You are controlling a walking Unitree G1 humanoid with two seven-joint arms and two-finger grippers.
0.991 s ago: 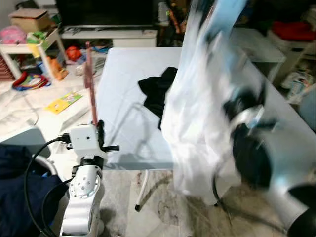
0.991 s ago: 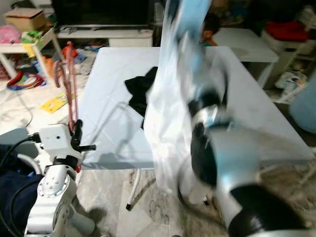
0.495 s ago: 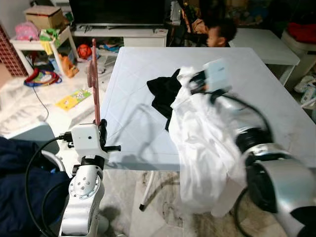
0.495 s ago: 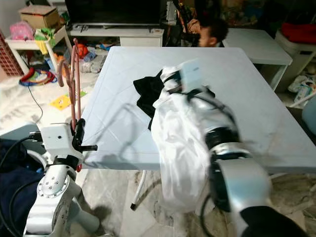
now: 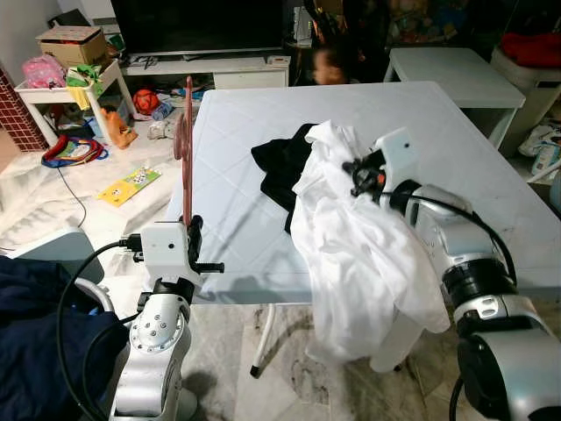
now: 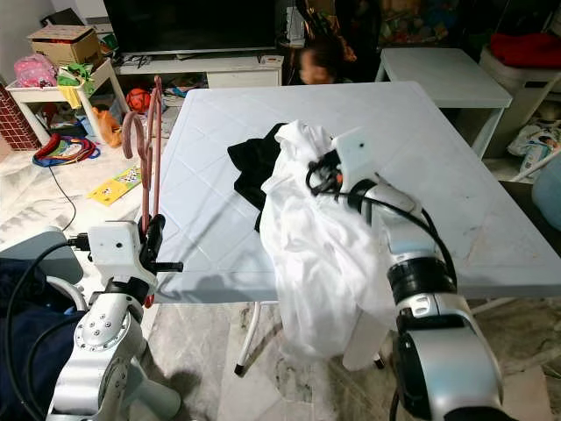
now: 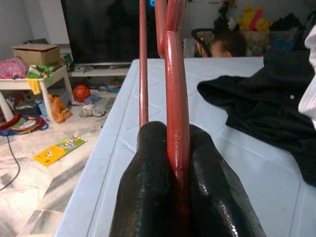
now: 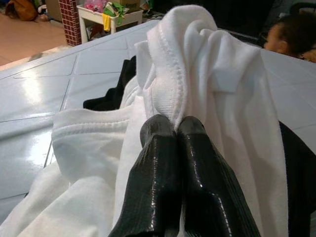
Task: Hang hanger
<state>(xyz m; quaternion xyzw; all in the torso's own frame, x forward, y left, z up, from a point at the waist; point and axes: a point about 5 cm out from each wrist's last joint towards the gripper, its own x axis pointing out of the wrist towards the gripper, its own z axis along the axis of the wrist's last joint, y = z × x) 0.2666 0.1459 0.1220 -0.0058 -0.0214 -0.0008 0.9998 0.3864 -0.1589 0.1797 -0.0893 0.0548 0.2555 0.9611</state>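
Left end effector point(image 7: 180, 148) clamped on upright red hanger point(image 7: 170, 74); right end effector point(image 8: 177, 129) pinching white shirt point(image 8: 197, 74).

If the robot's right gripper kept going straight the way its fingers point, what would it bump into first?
The right gripper is shut on the white shirt, so it meets that bunched cloth at once. Past it, probably the black garment on the white table; depth is unclear.

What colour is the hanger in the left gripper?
The thin plastic hanger is red, clearest in the left wrist view.
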